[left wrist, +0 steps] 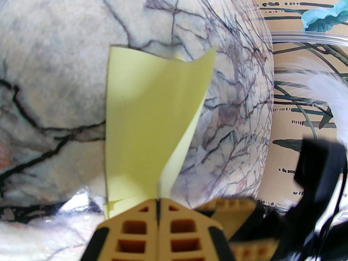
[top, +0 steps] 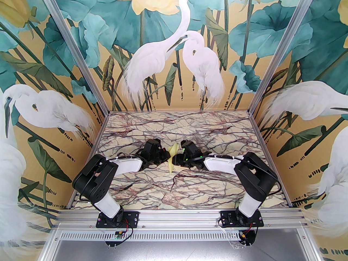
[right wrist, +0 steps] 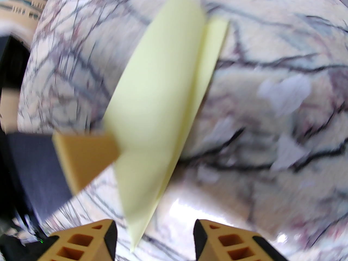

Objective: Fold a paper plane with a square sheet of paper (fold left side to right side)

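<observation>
Since the left claw [left wrist: 157, 201] is clamped together on the pale yellow, narrow pointed paper plane [left wrist: 152, 118], it hangs raised over the veined marble table [top: 190, 192], midway between both arms. The right claw [right wrist: 153, 224] stands apart, the plane's tip loose between its prongs, seemingly letting one arm carry it alone.

The overhead view is bright, even and sharp, with soft shadows on the marbled counter [top: 190, 192]. The left wrist view bends strongly at its edges; the paper plane [left wrist: 152, 118] is fairly crisp, a soft shadow across its middle, while the left tool [left wrist: 157, 203] sits close and slightly soft. The right wrist view is smeared by motion blur, streaking the plane's edges and the counter's veins, with white glare near the right tool [right wrist: 155, 227]
</observation>
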You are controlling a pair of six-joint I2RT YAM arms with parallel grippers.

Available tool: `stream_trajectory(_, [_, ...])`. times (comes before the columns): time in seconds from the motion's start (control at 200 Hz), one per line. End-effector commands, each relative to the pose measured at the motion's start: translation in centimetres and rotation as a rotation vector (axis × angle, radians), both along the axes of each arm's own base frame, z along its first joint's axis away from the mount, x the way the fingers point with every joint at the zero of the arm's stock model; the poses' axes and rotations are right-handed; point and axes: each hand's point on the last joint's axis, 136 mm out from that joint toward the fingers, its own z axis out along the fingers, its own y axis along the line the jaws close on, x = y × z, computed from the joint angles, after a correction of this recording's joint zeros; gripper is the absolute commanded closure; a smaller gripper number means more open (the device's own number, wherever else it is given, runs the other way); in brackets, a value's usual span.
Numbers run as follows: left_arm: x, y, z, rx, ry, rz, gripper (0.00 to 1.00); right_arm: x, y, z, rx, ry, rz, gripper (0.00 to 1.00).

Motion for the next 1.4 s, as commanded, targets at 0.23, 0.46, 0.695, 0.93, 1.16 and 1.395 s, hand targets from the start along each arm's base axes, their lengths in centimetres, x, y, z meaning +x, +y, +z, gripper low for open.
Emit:
stream_trajectory(0.23, [0.8, -0.4, 0.2, -0.001, -0.012, -0.011, 0.99, -1.2, 0.2, -1.8, -0.178, -0.039, 0.085, 0.47])
stream_trajectory(0.46, [0.8, -0.4, 0.1, -0.001, -0.008, -0.011, 0.98, -1.3, 1.0, -2.1, -0.169, -0.035, 0.093, 0.46])
stream_trajectory(0.695, [0.8, -0.4, 0.1, 0.003, -0.009, -0.014, 0.98, -1.3, 0.5, -3.0, -0.218, -0.026, 0.091, 0.53])
stream_trajectory(0.93, [1.2, -0.3, 0.2, 0.02, -0.015, -0.037, 0.98, -1.2, -0.4, -2.9, -0.265, -0.044, 0.089, 0.55])
stream_trajectory(1.16, [1.6, -0.3, 0.0, 0.05, -0.015, -0.069, 0.98, -1.3, -1.1, -3.2, -0.302, -0.05, 0.097, 0.58])
stream_trajectory(1.395, [2.0, -0.7, -0.5, 0.059, -0.016, -0.093, 0.98, -1.5, -1.6, -3.2, -0.318, -0.054, 0.1, 0.6])
